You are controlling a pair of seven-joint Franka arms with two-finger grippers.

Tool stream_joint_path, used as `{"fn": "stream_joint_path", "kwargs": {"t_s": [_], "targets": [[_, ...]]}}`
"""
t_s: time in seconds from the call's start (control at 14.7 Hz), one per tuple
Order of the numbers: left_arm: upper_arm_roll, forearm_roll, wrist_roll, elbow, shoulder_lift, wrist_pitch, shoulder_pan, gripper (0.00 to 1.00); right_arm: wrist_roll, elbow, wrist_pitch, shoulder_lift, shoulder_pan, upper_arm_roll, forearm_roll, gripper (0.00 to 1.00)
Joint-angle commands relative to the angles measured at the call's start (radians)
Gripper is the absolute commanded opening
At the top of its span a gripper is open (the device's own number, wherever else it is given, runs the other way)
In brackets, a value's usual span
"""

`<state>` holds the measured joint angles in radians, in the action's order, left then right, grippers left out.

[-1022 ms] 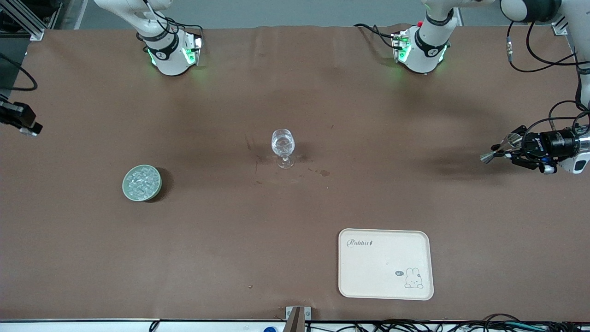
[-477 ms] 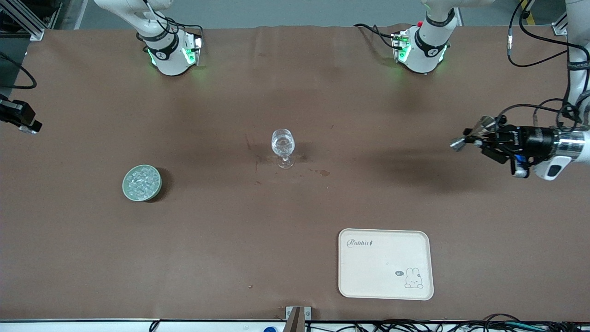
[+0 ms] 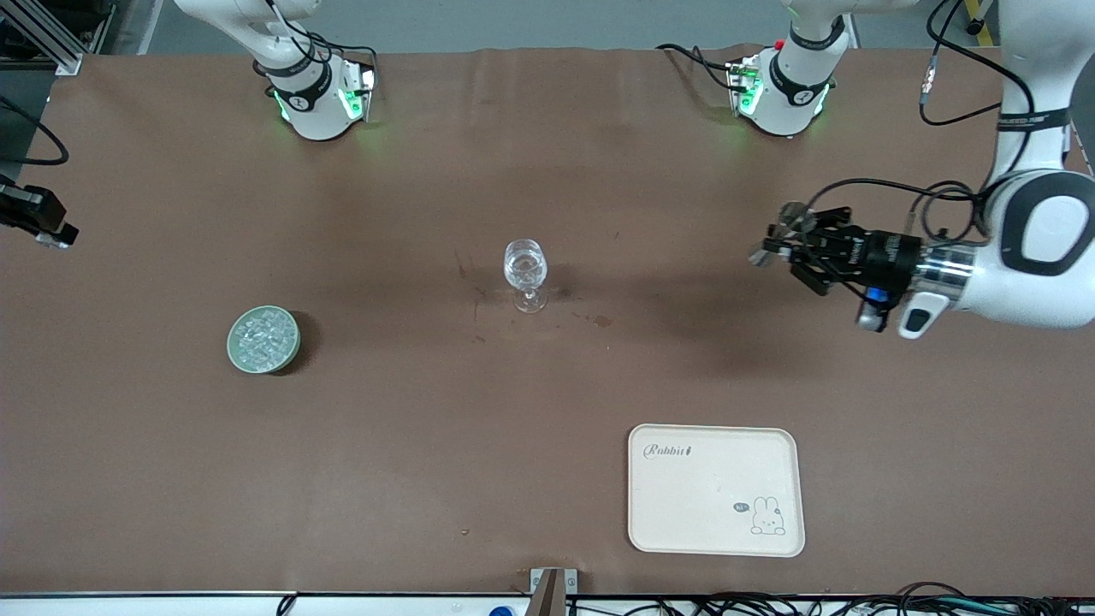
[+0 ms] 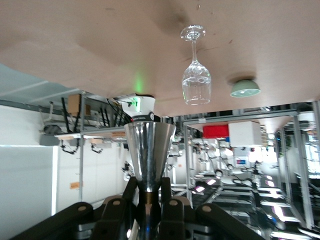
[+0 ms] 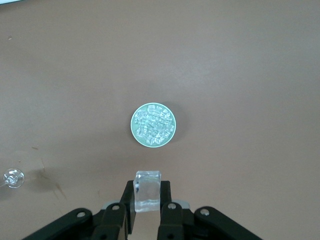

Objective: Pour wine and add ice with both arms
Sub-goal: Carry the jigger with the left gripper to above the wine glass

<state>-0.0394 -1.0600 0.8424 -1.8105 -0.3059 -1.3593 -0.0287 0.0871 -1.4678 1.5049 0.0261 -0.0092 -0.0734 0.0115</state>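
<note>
The left gripper hangs in the air over bare table toward the left arm's end, lying sideways with its tip aimed at the wine glass. Its fingers are clamped on the narrow stem of a shiny metal cup (a cone-shaped measure, mouth pointing away from the gripper). From this gripper the wine glass stands upright straight ahead, well apart, and the green dish shows past it. The tray lies on the table below the gripper's level and nearer the front camera, close to the table's edge.

The right gripper is high over the table at the right arm's end, seen only partly in the front view. Its fingers are closed on a single clear ice cube. Beneath and ahead of it sits the green dish, filled with ice. The base of the wine glass shows off to one side.
</note>
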Motion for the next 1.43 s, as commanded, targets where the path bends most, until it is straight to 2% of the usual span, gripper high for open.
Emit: {"fn": "stream_joint_path", "kwargs": {"t_s": [0.0,0.27,0.61,0.82,1.02,1.36], "targets": [[0.1,0.04,0.033,-0.023,0.019,-0.081,0.007,0.01,0.002,-0.003,-0.003,-0.006,0.0,0.006,-0.008,0.04],[0.272,0.045,0.191,-0.032,-0.004,-0.297,0.007,0.01,0.005,-0.003,-0.005,-0.006,0.002,0.006,-0.008,0.04],[0.423,0.094,0.236,-0.024,-0.077,-0.504,-0.005,0.01,0.005,-0.003,-0.003,-0.006,0.003,0.007,-0.008,0.04],[0.518,0.155,0.331,-0.013,-0.13,-0.667,-0.011,0.01,0.006,-0.003,-0.005,-0.006,0.003,0.007,-0.007,0.04],[0.57,0.225,0.411,0.02,-0.177,-0.75,-0.016,0.01,0.006,-0.003,-0.008,-0.006,0.003,0.007,-0.005,0.04],[0.638,0.36,0.602,0.056,-0.199,-0.917,-0.028,0.01,0.006,-0.005,-0.009,-0.006,0.003,0.007,0.001,0.04]]}}
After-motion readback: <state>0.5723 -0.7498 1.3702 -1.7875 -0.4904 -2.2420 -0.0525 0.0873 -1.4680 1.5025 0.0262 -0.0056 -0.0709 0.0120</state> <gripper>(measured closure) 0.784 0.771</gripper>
